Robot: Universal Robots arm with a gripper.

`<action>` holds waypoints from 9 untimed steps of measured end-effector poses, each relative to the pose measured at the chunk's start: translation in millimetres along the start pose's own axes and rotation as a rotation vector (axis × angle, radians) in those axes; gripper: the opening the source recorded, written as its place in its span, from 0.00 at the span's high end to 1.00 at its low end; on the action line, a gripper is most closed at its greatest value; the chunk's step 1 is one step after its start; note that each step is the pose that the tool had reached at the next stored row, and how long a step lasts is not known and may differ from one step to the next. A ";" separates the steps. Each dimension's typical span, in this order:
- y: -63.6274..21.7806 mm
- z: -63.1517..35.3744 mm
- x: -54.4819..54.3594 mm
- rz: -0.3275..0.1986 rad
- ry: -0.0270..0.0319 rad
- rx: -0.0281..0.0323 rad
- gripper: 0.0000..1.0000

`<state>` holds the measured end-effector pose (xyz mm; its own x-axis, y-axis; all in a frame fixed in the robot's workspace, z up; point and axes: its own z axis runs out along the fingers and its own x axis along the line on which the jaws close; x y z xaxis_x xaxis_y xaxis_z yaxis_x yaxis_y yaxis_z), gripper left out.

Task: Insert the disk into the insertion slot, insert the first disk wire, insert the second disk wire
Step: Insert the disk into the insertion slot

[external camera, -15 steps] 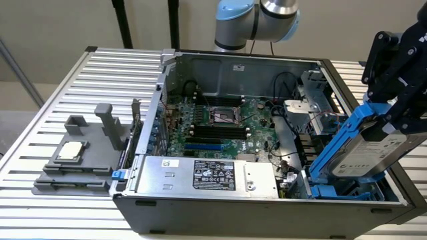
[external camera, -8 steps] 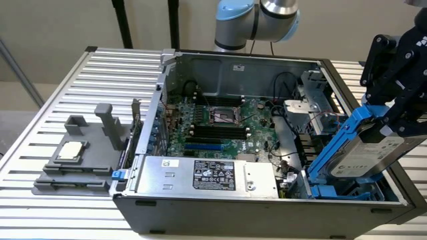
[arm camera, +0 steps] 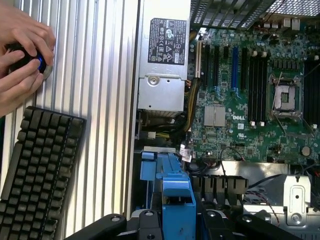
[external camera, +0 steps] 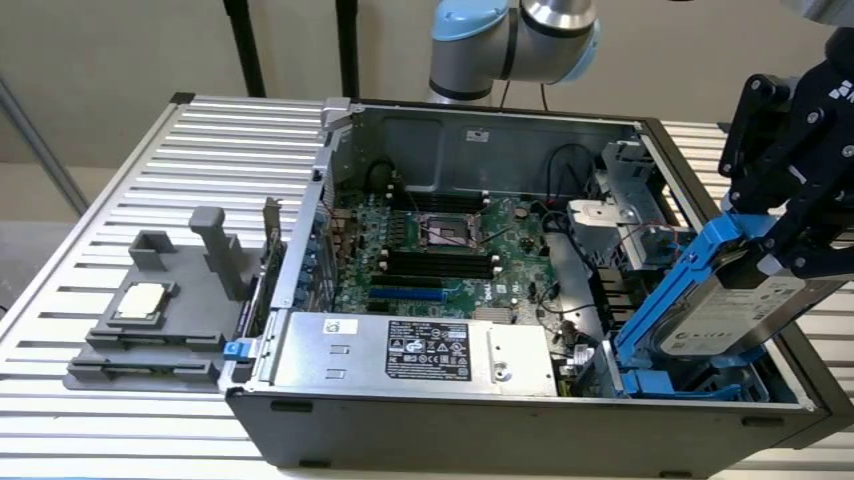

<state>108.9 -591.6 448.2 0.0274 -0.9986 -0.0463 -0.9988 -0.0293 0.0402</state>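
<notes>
tool (external camera: 785, 245) gripping tilted disk (external camera: 731, 312), lower edge at insertion slot (external camera: 667, 384)

Motherboard (external camera: 441, 250), power supply (external camera: 414, 350), black keyboard (arm camera: 37, 170), slatted table (external camera: 227, 150)

Slatted metal table (external camera: 120, 170), open computer case (external camera: 507, 425), grey fixture (external camera: 147, 352), keyboard (arm camera: 40, 170)

Disk (external camera: 741, 315) dull silver metal, carrier (external camera: 671, 290) glossy blue plastic; power-supply box (external camera: 414, 350) shiny bare metal; table (external camera: 227, 150) matt ribbed metal; keyboard (arm camera: 40, 170) matt black plastic.
</notes>
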 end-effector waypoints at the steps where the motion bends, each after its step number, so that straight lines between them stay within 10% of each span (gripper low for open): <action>1: 0.0 0.2 0.1 0.001 -0.0001 0.0001 0.67; 9: -0.1 1.8 1.5 0.006 -0.0004 0.0002 0.67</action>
<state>109.0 -593.0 446.3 0.0211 -0.9987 -0.0464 -0.9989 -0.0230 0.0402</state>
